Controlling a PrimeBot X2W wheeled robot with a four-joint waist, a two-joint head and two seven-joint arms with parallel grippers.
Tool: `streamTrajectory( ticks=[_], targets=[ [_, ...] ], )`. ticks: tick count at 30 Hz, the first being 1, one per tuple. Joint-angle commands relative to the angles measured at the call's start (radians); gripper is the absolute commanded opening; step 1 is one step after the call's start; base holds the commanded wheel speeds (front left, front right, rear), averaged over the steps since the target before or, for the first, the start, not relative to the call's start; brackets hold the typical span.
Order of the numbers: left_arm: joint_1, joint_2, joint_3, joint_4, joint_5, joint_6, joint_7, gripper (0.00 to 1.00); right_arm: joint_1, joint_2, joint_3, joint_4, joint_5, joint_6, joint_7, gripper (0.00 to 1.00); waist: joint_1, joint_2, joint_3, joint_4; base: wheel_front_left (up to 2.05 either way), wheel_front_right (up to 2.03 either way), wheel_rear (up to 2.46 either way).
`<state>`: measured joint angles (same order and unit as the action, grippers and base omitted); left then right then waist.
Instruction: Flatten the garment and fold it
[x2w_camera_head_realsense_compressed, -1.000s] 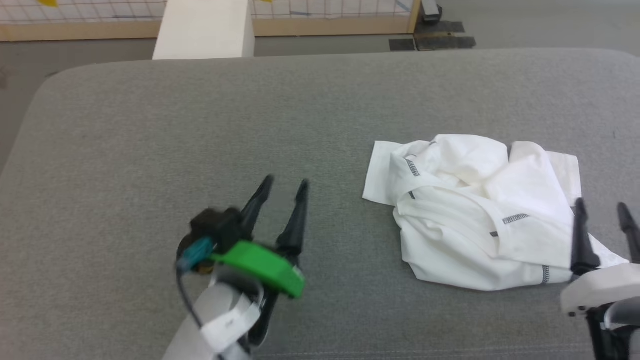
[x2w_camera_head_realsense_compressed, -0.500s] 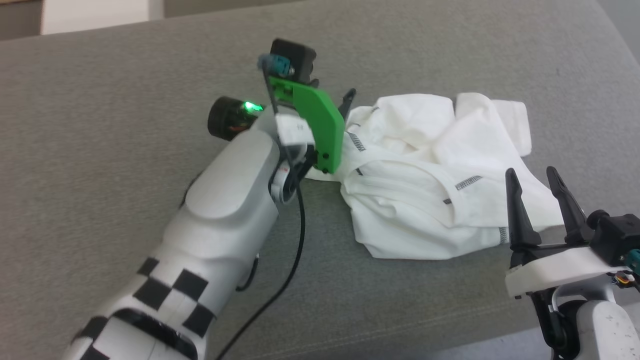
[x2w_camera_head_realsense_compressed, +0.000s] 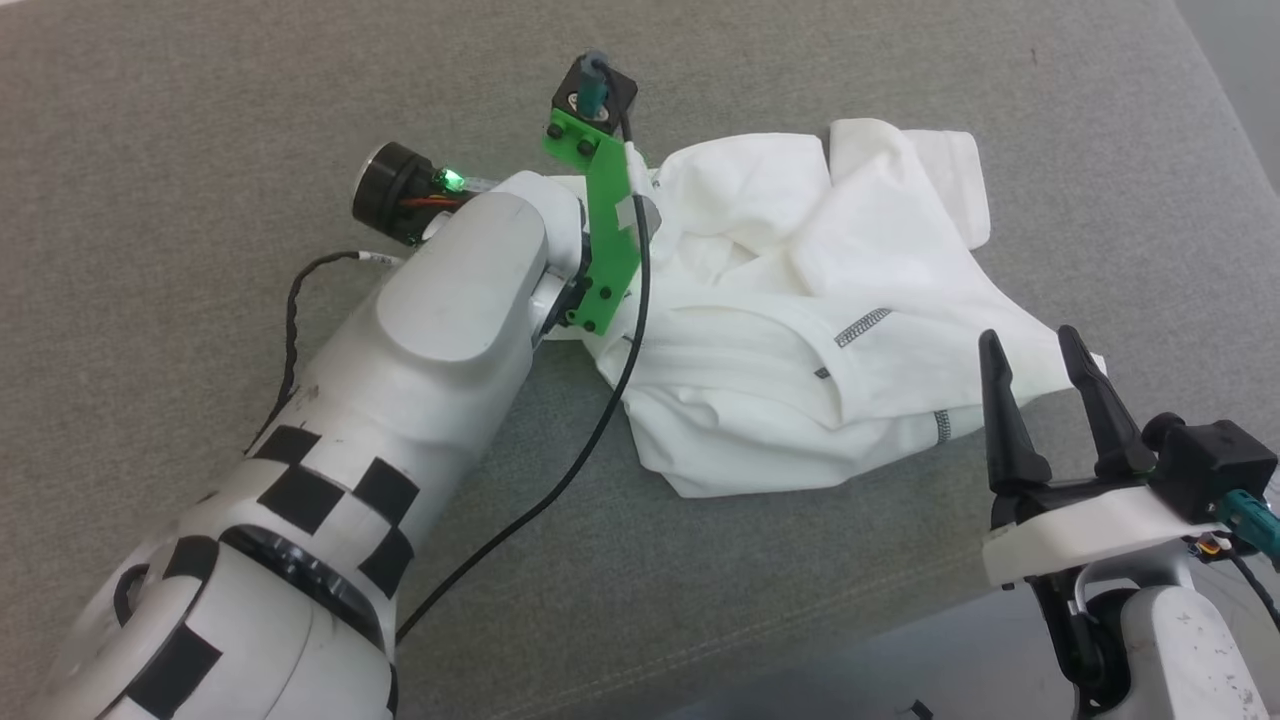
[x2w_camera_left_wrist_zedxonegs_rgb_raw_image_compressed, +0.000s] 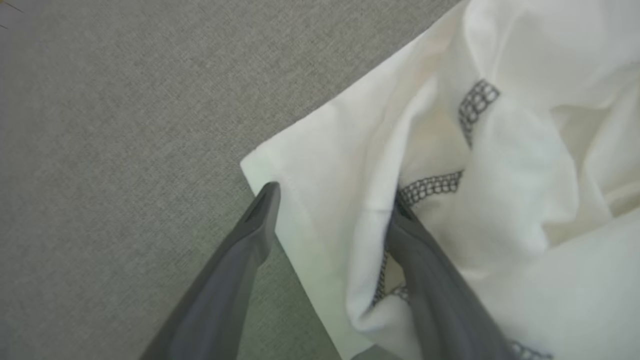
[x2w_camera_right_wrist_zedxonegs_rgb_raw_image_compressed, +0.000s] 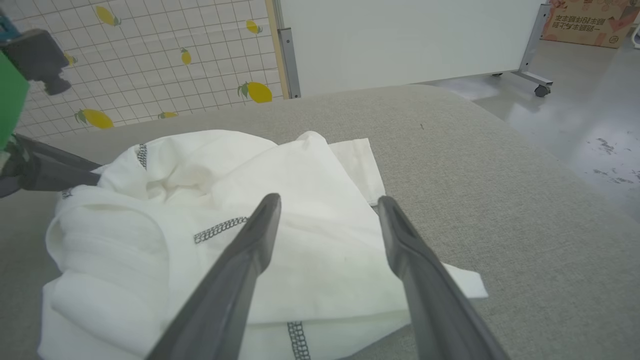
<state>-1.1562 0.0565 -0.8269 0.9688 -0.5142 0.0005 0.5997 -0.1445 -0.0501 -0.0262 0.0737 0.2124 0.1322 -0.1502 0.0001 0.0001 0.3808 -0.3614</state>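
Currently the garment (x2w_camera_head_realsense_compressed: 800, 330) lies crumpled in a heap on the grey padded surface (x2w_camera_head_realsense_compressed: 200, 150), toward its right side. The left gripper (x2w_camera_left_wrist_zedxonegs_rgb_raw_image_compressed: 335, 197) is spread wide at the heap's left edge. One finger is over bare surface just beside a flat fabric corner, and the other finger (x2w_camera_left_wrist_zedxonegs_rgb_raw_image_compressed: 425, 260) is against a fold with grey stitching; nothing is pinched. The right gripper (x2w_camera_head_realsense_compressed: 1030, 338) is also spread wide and empty, with its fingers pointing at the garment's near right edge.

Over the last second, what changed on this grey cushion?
The left gripper reached forward to the garment, jaws open astride its left hem corner, nothing gripped yet. The right gripper stayed open by the garment, which remains crumpled.
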Motion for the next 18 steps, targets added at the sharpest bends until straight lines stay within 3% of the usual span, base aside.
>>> streamTrajectory(
  ticks=[1, 2, 5, 12, 18],
  targets=[
    [-0.010, 0.005, -0.014, 0.017, 0.009, -0.013, 0.029, 0.16, -0.018, 0.000, 0.006, 0.004, 0.006, -0.002, -0.007, 1.00, -0.0001, -0.0001, 0.003, -0.005, 0.00, 0.00, 0.00],
    [-0.007, 0.004, -0.020, 0.027, 0.004, -0.025, 0.058, 0.00, -0.020, 0.000, 0.008, 0.006, 0.006, -0.002, -0.009, 1.00, -0.0001, -0.0001, 0.001, -0.003, 0.00, 0.00, 0.00],
    [-0.008, 0.001, -0.018, 0.014, -0.005, -0.025, 0.038, 0.00, -0.023, 0.000, 0.001, 0.007, 0.005, -0.002, -0.010, 1.00, -0.0001, -0.0001, -0.005, 0.008, 0.00, 0.00, 0.00],
    [-0.032, 0.019, 0.098, -0.071, -0.013, 0.109, -0.388, 0.00, -0.022, 0.000, -0.024, -0.005, -0.015, -0.002, 0.000, 1.00, -0.0001, -0.0001, -0.041, 0.064, 0.00, 0.00, 0.00],
    [0.011, 0.066, 0.237, -0.118, -0.089, 0.164, -0.635, 0.00, -0.006, 0.000, -0.046, -0.033, -0.035, -0.002, 0.029, 1.00, -0.0001, -0.0001, -0.103, 0.146, 0.00, 0.00, 0.00]
  ],
)
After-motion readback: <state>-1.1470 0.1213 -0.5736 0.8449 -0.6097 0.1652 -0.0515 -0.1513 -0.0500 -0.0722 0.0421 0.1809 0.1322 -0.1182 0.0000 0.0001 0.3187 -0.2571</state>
